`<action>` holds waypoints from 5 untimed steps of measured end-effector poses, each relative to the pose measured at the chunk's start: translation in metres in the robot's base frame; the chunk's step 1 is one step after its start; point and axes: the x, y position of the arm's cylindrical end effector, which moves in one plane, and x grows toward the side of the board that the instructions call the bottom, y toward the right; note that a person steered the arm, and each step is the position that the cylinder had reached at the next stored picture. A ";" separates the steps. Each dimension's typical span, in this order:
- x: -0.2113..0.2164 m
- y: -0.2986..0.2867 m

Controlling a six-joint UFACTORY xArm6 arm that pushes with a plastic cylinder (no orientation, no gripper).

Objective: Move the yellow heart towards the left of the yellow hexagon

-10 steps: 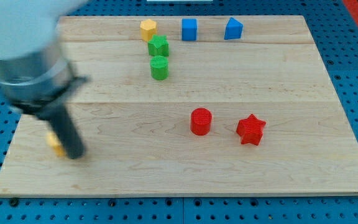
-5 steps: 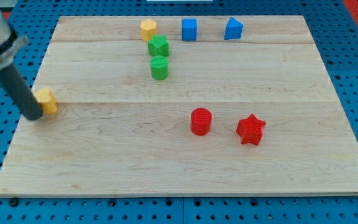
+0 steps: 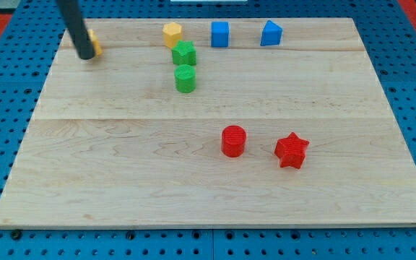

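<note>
The yellow heart (image 3: 95, 44) lies near the board's top left corner, mostly hidden behind my rod. My tip (image 3: 85, 55) touches the heart's left side. The yellow hexagon (image 3: 172, 33) sits at the view's top, well to the right of the heart and about level with it.
A green star-like block (image 3: 184, 53) and a green cylinder-like block (image 3: 185, 78) sit just below the hexagon. A blue cube (image 3: 219, 33) and a blue block (image 3: 271, 33) lie at the top right of it. A red cylinder (image 3: 232, 141) and a red star (image 3: 291, 150) sit lower right on the wooden board (image 3: 121, 180).
My tip has pushed the yellow heart from the board's lower left edge up towards the view's top left corner. The other blocks have not moved.
</note>
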 end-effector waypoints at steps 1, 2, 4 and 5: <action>0.002 -0.010; 0.029 -0.053; -0.027 -0.022; -0.038 0.018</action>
